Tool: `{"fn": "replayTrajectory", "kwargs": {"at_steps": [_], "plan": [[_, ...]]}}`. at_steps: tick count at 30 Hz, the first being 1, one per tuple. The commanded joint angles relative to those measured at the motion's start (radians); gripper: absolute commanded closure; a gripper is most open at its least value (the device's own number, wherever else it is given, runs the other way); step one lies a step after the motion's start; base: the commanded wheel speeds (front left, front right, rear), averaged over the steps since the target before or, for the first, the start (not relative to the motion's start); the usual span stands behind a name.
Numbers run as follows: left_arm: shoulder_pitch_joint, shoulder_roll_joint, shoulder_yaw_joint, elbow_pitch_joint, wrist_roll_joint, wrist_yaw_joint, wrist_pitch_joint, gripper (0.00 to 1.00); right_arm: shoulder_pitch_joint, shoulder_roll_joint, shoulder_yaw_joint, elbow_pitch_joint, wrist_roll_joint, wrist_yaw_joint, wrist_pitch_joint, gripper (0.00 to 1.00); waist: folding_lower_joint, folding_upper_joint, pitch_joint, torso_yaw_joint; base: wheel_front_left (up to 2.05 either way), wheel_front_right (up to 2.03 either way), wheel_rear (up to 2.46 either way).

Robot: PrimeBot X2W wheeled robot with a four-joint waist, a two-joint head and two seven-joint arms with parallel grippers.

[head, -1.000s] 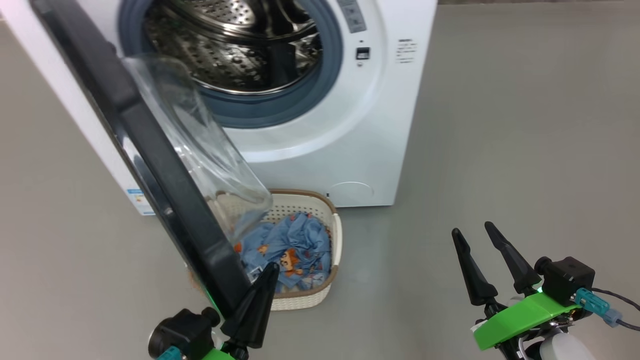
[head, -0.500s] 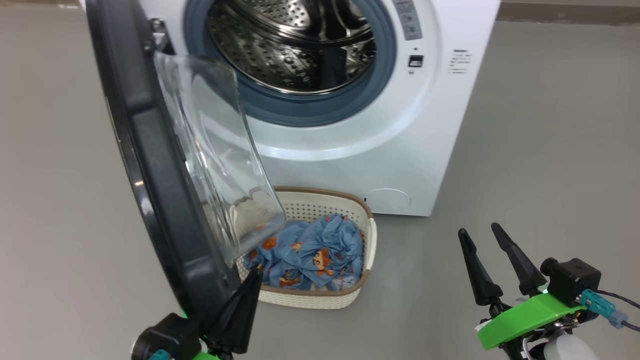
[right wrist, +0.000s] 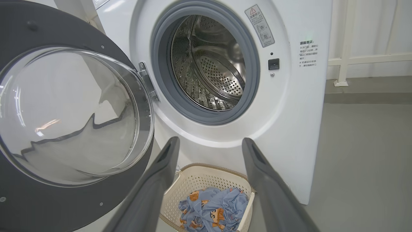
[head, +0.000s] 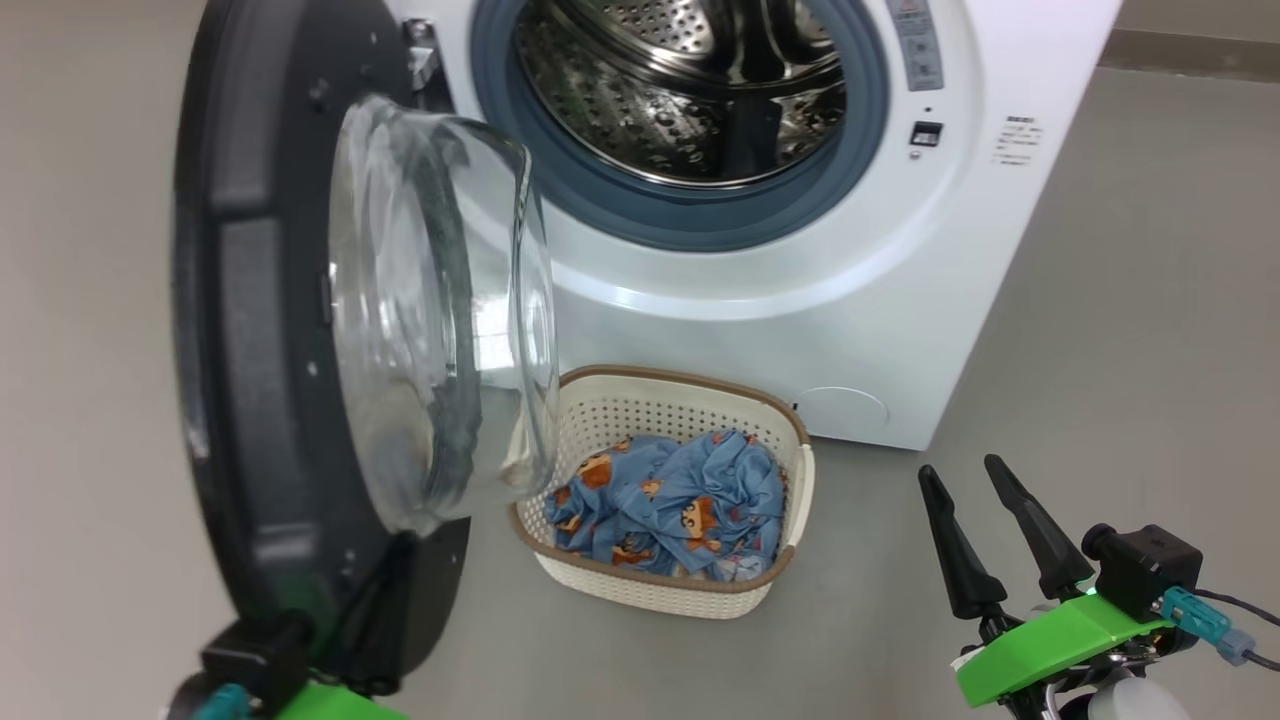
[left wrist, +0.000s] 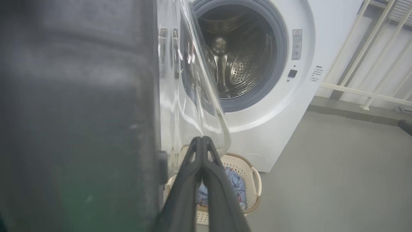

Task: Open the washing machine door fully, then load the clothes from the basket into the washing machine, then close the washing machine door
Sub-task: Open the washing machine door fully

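The washing machine [head: 760, 330] stands with its steel drum [head: 690, 90] exposed. The washing machine door [head: 230, 300] hangs open at the left, its glass bowl [head: 440, 310] bulging toward the machine. My left gripper [head: 400, 550] is shut with nothing between its fingers, which lie along the door's inner lower rim; in the left wrist view its tips [left wrist: 201, 138] reach the bowl's bottom edge. On the floor below the opening sits the basket [head: 660, 590] with the blue printed clothes [head: 680, 495] inside. My right gripper [head: 960, 468] hovers open and empty to the basket's right, aimed at the machine [right wrist: 210, 141].
Grey floor surrounds the machine, with free room to the right of the basket. A white railing [left wrist: 363, 93] runs behind the machine on the right, also seen in the right wrist view [right wrist: 344, 61]. The open door overhangs the basket's left side.
The head camera has shifted, moving the whole scene right. The door has swung wider from the machine, and my left gripper has gone left with it. My right gripper stays open.
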Motion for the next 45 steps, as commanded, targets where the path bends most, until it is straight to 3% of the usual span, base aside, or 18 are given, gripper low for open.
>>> {"fn": "replayTrajectory", "kwargs": {"at_steps": [1, 12, 23, 31, 45], "plan": [[-0.020, 0.035, 0.066, -0.026, -0.008, 0.020, 0.003, 1.00, -0.015, 0.003, 0.019, -0.027, -0.015, 0.002, -0.012, 0.00, 0.0000, -0.0001, 0.006, 0.013, 0.00, 0.00, 0.00], [-0.020, 0.115, 0.177, -0.035, -0.044, 0.076, 0.077, 1.00, -0.021, 0.029, 0.004, -0.033, -0.011, 0.002, -0.012, 0.00, 0.0000, -0.0001, 0.022, 0.049, 0.00, 0.00, 0.00], [-0.119, 0.223, 0.277, 0.061, -0.077, 0.073, 0.100, 1.00, -0.065, 0.039, -0.020, -0.045, -0.023, 0.002, -0.012, 0.00, 0.0000, -0.0001, 0.100, 0.082, 0.00, 0.00, 0.00], [-0.230, 0.299, 0.316, 0.203, -0.078, 0.061, 0.101, 1.00, -0.102, 0.044, -0.025, -0.045, -0.029, 0.002, -0.012, 0.00, 0.0000, -0.0001, 0.143, 0.095, 0.00, 0.00, 0.00], [-0.458, 0.420, 0.322, 0.515, -0.086, -0.022, 0.073, 1.00, -0.152, 0.034, -0.027, -0.039, -0.034, 0.002, -0.012, 0.00, 0.0000, -0.0001, 0.197, 0.099, 0.00, 0.00, 0.00]]}}
